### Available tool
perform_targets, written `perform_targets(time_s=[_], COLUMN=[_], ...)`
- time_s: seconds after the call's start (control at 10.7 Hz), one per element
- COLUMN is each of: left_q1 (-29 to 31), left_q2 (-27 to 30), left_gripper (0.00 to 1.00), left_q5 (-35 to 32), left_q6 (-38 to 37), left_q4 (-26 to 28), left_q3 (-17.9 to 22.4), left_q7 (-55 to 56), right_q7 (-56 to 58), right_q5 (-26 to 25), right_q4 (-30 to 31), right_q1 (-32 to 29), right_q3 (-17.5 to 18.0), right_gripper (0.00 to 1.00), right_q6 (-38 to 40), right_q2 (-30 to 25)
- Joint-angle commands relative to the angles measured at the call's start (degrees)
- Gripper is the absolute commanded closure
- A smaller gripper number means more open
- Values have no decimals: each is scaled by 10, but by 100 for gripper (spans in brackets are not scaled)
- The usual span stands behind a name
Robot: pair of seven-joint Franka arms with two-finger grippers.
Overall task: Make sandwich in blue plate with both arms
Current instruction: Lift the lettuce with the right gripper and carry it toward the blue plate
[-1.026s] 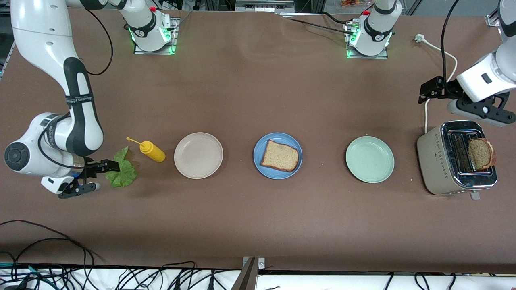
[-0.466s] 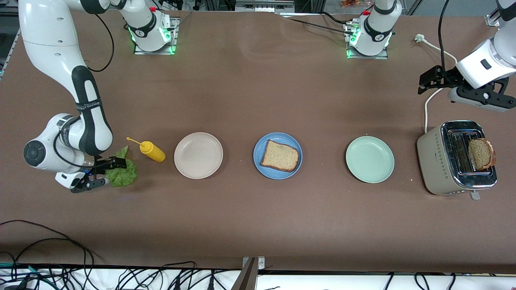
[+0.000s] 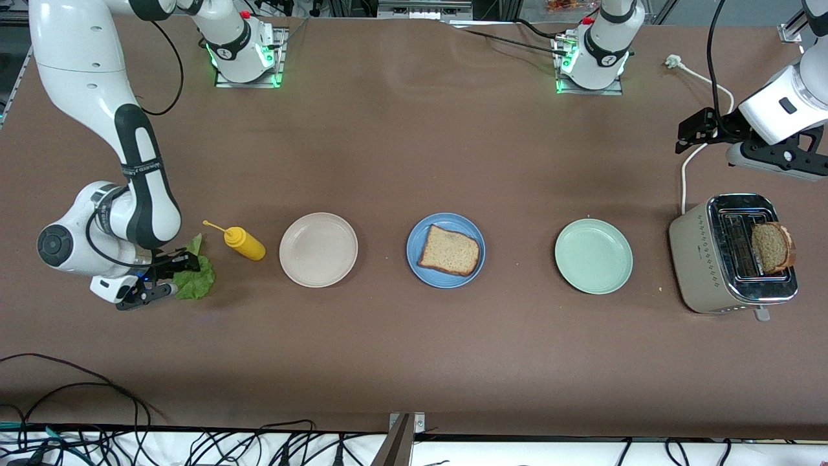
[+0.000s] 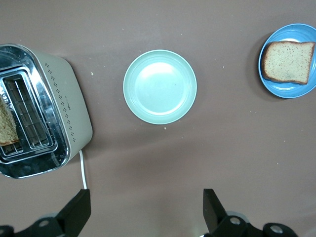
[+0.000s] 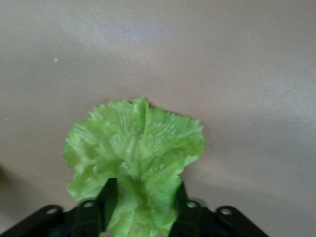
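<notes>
In the front view, the right arm's black two-finger gripper (image 3: pixel 157 279) is sitting low at the right arm's end of the brown matte table (image 3: pixel 401 155), and its fingers are closing on the edge of the ruffled green lettuce leaf (image 3: pixel 194 279), which is lying on the table just beside the small yellow squeeze bottle (image 3: pixel 242 242). Three round plates are lying in a row, well apart from each other, with bare table between them: the beige plate (image 3: pixel 318 249), the plain blue plate (image 3: pixel 446 250) carrying one brown wholegrain bread slice (image 3: pixel 449 250), and the pale mint-green plate (image 3: pixel 593 255). Toward the left arm's end, the beige toaster with a shiny metal top (image 3: pixel 732 254) is holding the second bread slice (image 3: pixel 771 247) upright in one slot. The left arm's black gripper (image 3: pixel 734 144) is hanging in the air over the table beside the toaster. In the left wrist view, the left gripper's jaws are standing wide apart with nothing between them, above the smooth mint-green plate (image 4: pixel 160 86), the toaster (image 4: pixel 42 111) and the blue plate (image 4: pixel 290 89). In the right wrist view, the right gripper's two fingers (image 5: pixel 106 202) are still well apart and closing on the crinkled, veined lettuce (image 5: pixel 133 148).
</notes>
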State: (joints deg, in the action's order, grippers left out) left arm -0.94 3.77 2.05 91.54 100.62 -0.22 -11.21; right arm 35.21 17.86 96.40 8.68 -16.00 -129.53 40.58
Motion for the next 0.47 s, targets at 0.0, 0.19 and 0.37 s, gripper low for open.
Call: perform_targets(time_s=[0.0, 0.19, 0.37], left_q1=[-9, -9, -10], left_q2=[-6, -6, -6], left_gripper=[0, 0, 0], left_q5=[8, 7, 7], left_q6=[0, 0, 0], left_q4=[-9, -9, -9], left_q3=[7, 7, 7], left_q7=[7, 8, 8], right_q7=[10, 10, 11], right_q5=[15, 15, 15], right_q4=[-8, -56, -88], right_q1=[4, 0, -1], right_q3=[0, -2, -5], right_gripper=[100, 100, 100], right_q6=[39, 109, 157], right_q2=[-29, -32, -32])
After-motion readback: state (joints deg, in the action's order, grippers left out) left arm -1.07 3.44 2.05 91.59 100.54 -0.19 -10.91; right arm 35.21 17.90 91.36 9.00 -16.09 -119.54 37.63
